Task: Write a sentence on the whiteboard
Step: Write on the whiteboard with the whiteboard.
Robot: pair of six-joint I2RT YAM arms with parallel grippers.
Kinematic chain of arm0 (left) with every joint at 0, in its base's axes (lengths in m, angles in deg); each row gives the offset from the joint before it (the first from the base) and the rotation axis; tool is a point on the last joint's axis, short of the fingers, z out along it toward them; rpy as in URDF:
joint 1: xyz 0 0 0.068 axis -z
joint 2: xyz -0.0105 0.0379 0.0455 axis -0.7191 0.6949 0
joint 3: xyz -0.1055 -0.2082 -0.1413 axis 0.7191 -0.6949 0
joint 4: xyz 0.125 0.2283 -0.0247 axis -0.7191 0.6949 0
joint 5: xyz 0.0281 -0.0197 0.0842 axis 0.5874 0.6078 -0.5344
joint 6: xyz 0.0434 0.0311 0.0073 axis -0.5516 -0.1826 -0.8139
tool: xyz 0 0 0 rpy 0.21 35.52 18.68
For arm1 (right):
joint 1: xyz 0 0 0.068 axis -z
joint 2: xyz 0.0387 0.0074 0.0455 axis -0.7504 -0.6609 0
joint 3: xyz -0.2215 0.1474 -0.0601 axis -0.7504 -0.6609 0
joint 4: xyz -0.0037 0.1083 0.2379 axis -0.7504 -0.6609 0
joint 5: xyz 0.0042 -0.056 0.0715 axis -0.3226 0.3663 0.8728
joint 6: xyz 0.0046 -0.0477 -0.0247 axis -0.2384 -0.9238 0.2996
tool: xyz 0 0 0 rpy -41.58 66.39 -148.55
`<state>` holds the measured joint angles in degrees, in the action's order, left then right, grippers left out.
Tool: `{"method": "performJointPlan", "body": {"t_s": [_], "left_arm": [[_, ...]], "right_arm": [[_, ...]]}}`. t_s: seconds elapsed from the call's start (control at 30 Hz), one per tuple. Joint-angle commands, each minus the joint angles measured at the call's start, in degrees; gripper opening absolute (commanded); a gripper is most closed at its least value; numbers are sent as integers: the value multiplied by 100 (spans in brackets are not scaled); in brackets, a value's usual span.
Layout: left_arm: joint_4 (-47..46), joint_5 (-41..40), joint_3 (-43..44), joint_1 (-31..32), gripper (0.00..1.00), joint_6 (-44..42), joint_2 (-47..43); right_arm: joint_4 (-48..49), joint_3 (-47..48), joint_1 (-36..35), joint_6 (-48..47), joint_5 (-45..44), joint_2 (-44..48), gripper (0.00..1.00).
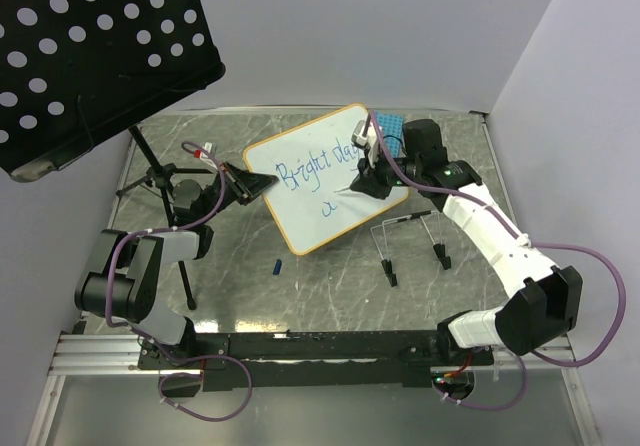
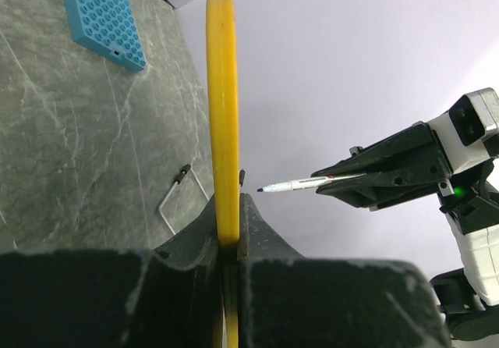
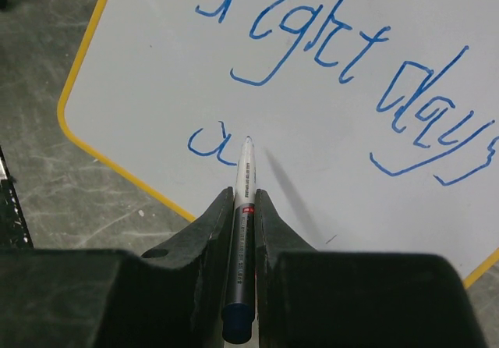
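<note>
The whiteboard [image 1: 320, 216], white with a yellow rim, is held tilted over the table. My left gripper [image 1: 258, 184] is shut on its left edge. In the left wrist view the rim [image 2: 222, 106] runs edge-on between the fingers of the left gripper [image 2: 228, 207]. The sentence [image 1: 318, 166] in blue reads "Bright days" [image 3: 312, 51], with a lone "a" [image 3: 209, 141] on a second line. My right gripper [image 3: 245, 196] is shut on a blue marker [image 3: 244, 172]. Its tip sits just right of the "a"; whether it touches the board I cannot tell. The marker [image 2: 300, 183] also shows from the side.
A blue studded plate [image 1: 390, 126] lies behind the board. A wire stand [image 1: 410, 234] with black feet stands to the board's right. A small blue cap [image 1: 277, 264] lies in front. A black perforated music stand [image 1: 90, 46] on a tripod [image 1: 160, 181] fills the back left.
</note>
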<state>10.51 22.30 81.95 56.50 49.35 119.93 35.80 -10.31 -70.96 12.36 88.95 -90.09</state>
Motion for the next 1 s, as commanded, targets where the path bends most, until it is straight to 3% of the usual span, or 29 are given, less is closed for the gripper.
{"method": "performJointPlan", "body": {"t_s": [0.0, 0.57, 0.97], "left_arm": [[-2405, 72, 204, -24, 1, 281, -337], [-2546, 124, 213, -15, 1, 351, -249], [-2546, 133, 230, -15, 1, 369, -240]], "right_arm": [[327, 62, 167, 127, 317, 222, 0], [1136, -352, 299, -22, 721, 125, 0], [1004, -220, 282, 13, 511, -174, 0]]}}
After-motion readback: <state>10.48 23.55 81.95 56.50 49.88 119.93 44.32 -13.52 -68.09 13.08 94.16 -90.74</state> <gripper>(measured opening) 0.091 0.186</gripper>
